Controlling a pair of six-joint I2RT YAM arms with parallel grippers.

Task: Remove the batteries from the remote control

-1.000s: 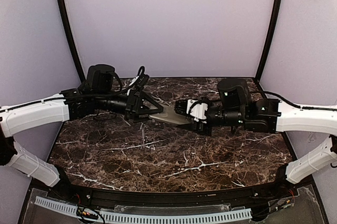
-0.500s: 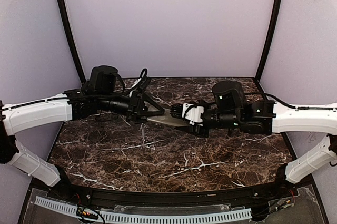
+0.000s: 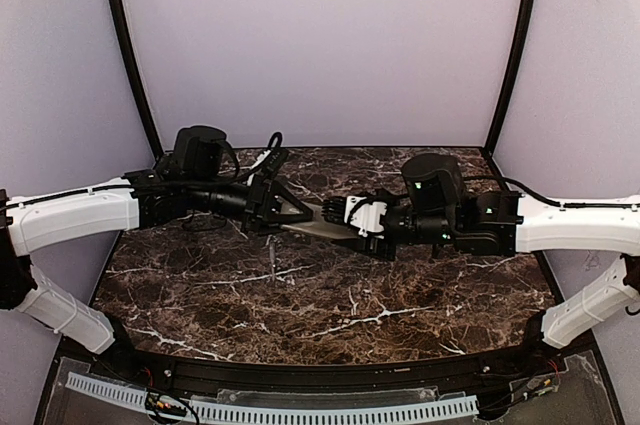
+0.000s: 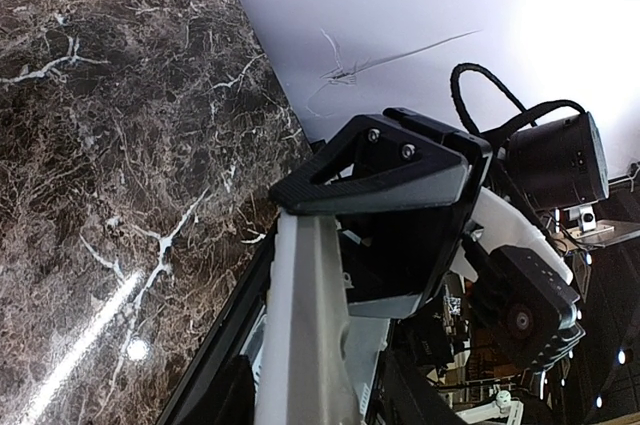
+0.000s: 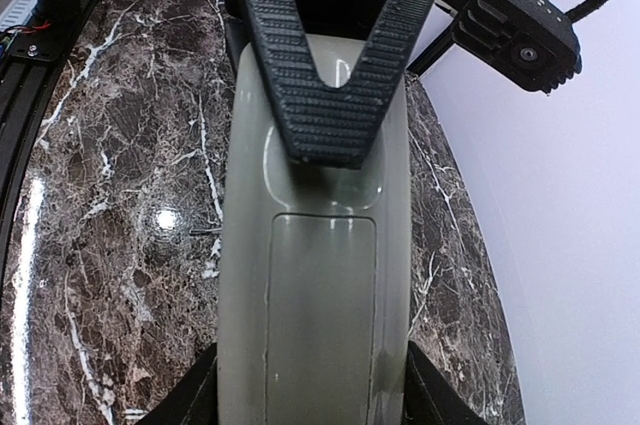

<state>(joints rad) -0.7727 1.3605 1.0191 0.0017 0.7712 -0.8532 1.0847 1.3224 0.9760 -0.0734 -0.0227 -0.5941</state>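
The remote control (image 3: 316,219) hangs in the air over the table's middle, held between both arms. In the right wrist view its grey-beige back (image 5: 320,285) faces the camera, and the battery cover panel sits closed in it. My right gripper (image 3: 347,215) is shut on its long edges, the jaws at either side at the bottom of the frame (image 5: 315,407). My left gripper (image 3: 290,208) is closing on the other end; one of its ribbed black fingers (image 5: 330,95) lies on the back. In the left wrist view the remote (image 4: 310,325) shows edge-on between my left gripper's jaws (image 4: 300,407). No batteries show.
The dark marble table (image 3: 400,295) lies below the remote. A small thin grey piece (image 3: 271,251) lies on it under the left gripper; it also shows in the right wrist view (image 5: 205,232). Purple walls stand on three sides.
The right arm has moved left and the left arm a little right, so the grippers stand closer together on the remote. The remote has shifted slightly left.
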